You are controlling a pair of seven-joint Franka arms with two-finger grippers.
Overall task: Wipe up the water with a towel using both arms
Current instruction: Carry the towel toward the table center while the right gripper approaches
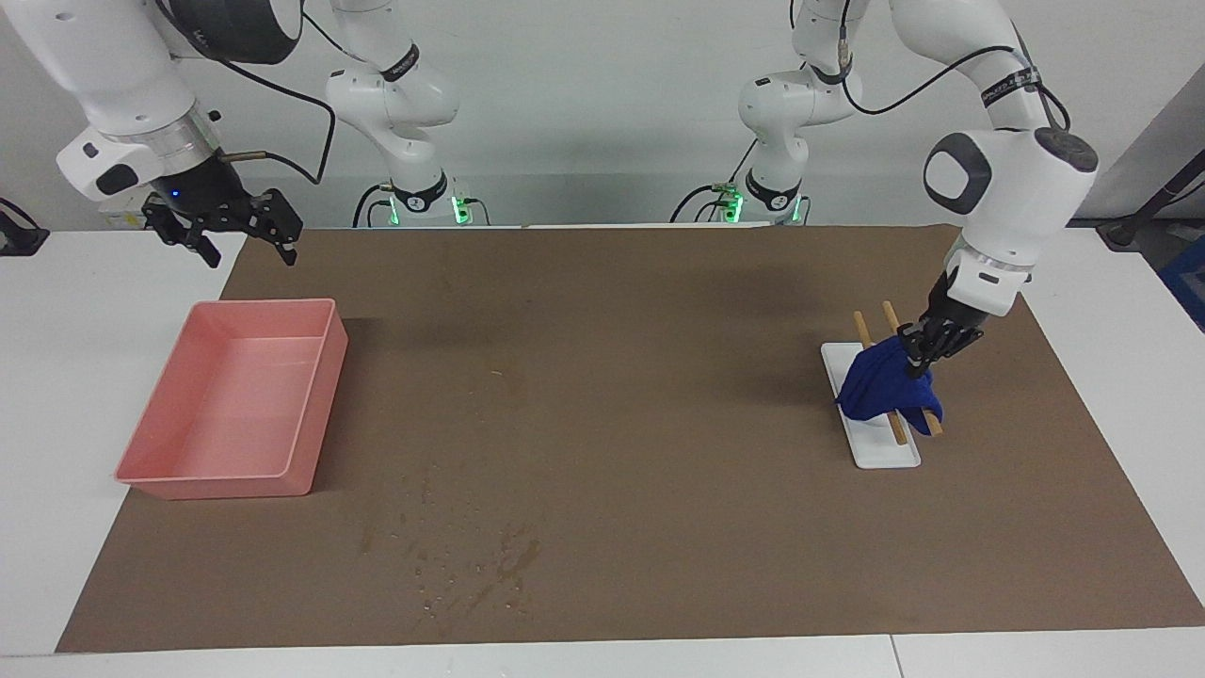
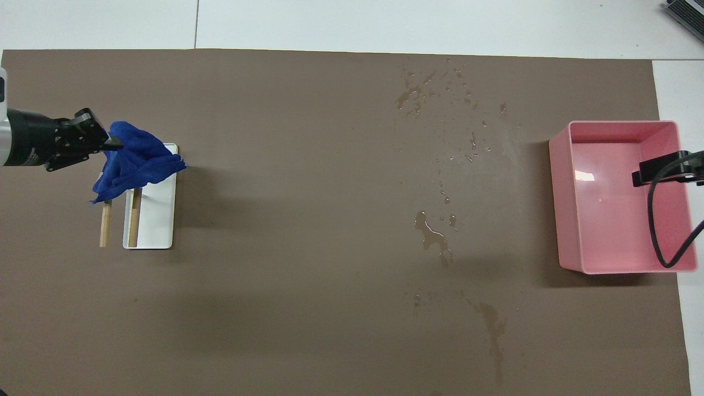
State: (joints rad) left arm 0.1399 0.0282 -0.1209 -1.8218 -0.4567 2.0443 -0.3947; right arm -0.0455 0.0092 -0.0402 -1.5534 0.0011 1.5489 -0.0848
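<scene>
My left gripper (image 1: 918, 363) is shut on a bunched blue towel (image 1: 885, 388) and holds it over a white tray (image 1: 880, 452) at the left arm's end of the table. The towel hangs down onto two wooden sticks (image 1: 860, 328) that run above the tray. The overhead view shows the same gripper (image 2: 110, 144), towel (image 2: 137, 162), tray (image 2: 159, 220) and sticks (image 2: 104, 223). Water (image 1: 471, 565) lies in drops and streaks on the brown mat, farther from the robots than the tray; it also shows in the overhead view (image 2: 434, 237). My right gripper (image 1: 245, 247) is open, raised and waiting over the pink bin.
An empty pink bin (image 1: 325, 395) stands at the right arm's end of the mat; it also shows in the overhead view (image 2: 555, 192), with the right gripper (image 2: 665, 168) over it. The brown mat (image 1: 612, 377) covers most of the white table.
</scene>
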